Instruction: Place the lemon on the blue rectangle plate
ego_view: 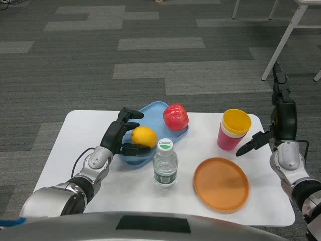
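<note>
A smooth, rounded yellow lemon is held by the left hand just over the near end of the blue rectangle plate. Black fingers are curled over its far left side and a thumb is pressed under its near side, so the fruit is pinched between them. Whether the lemon already rests on the plate or is carried slightly above it cannot be told from this angle. The plate is a shallow, light blue tray with rounded corners and a raised rim; its near left part is hidden behind the hand and the lemon. At its far end a glossy red fruit, lobed like an apple or a pepper, is seen lying on it.

In front of the plate a clear plastic water bottle with a ribbed body and a white-and-green cap is stood upright on the matte white table. To its right a flat, round orange plate with a low rim is laid. Beyond that, a yellow cup is nested inside a pink cup.

The right hand is raised at the table's right edge, holding nothing; its fingers are extended and apart, one group pointing up and another toward the cups. The right forearm is cut off by the picture's edge. Grey patterned carpet is seen beyond the table, and white furniture legs are cut off at the top right.
</note>
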